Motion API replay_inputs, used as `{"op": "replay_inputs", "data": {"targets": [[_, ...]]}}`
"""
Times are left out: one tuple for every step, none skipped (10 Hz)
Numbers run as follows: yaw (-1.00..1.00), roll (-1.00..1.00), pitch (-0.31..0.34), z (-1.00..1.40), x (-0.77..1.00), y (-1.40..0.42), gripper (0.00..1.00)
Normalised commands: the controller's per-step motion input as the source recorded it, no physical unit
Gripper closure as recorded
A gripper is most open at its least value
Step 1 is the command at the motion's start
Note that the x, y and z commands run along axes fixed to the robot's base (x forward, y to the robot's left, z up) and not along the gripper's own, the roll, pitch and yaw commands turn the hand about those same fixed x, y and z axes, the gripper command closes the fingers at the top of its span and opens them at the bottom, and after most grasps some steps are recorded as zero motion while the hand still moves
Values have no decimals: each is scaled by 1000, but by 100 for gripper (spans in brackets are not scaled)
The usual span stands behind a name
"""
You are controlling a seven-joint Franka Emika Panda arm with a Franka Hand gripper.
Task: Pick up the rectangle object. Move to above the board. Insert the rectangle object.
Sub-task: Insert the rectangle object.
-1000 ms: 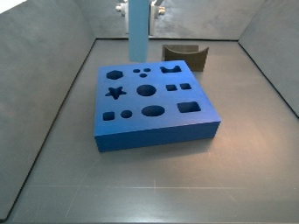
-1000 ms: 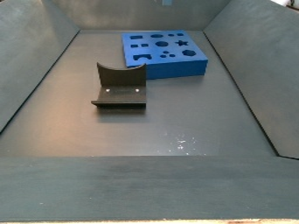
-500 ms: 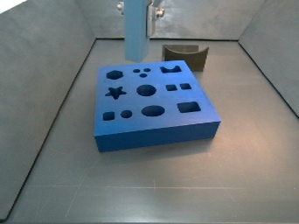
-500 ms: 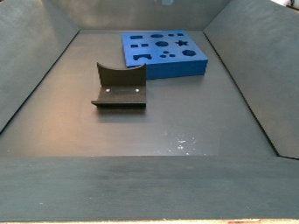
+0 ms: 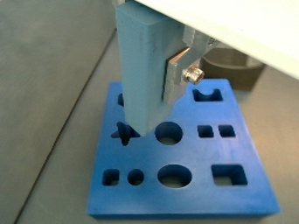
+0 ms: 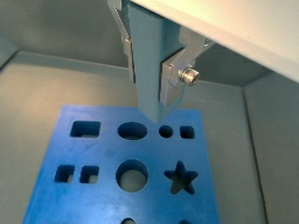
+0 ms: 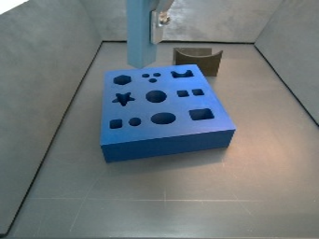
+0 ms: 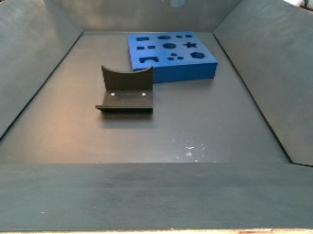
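Observation:
My gripper is shut on the rectangle object, a tall light-blue bar held upright. Silver fingers clamp its two sides. In both wrist views the bar hangs above the board, a thick bright-blue block with dark cut-out holes; its lower end is over the board's far part, near the small round holes. In a wrist view the bar covers part of the board. In a side view the bar and gripper stand above the board's far edge. The other side view shows the board, but only the bar's lower end just shows at the top edge.
The fixture, a dark L-shaped bracket, stands just behind the board's far right corner and also shows in the side view. Grey walls enclose the floor on all sides.
The gripper and the bar have turned in place, with the bar's lower end still over the board's far edge. Board and fixture have not moved.

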Motion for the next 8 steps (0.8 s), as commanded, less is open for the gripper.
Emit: {"op": "replay_inputs", "data": {"targets": [[-1000,0,0,-137,0,0,100],[-1000,0,0,-160,0,0,100],[-1000,0,-6,-194,0,0,100],[-1000,0,-14,-209,0,0,100],[-1000,0,-17,-220,0,0,100],[-1000,0,-23,-234,0,0,100],[-1000,0,-26,-246,0,0,100],[-1000,0,-29,-246,0,0,100]]}}
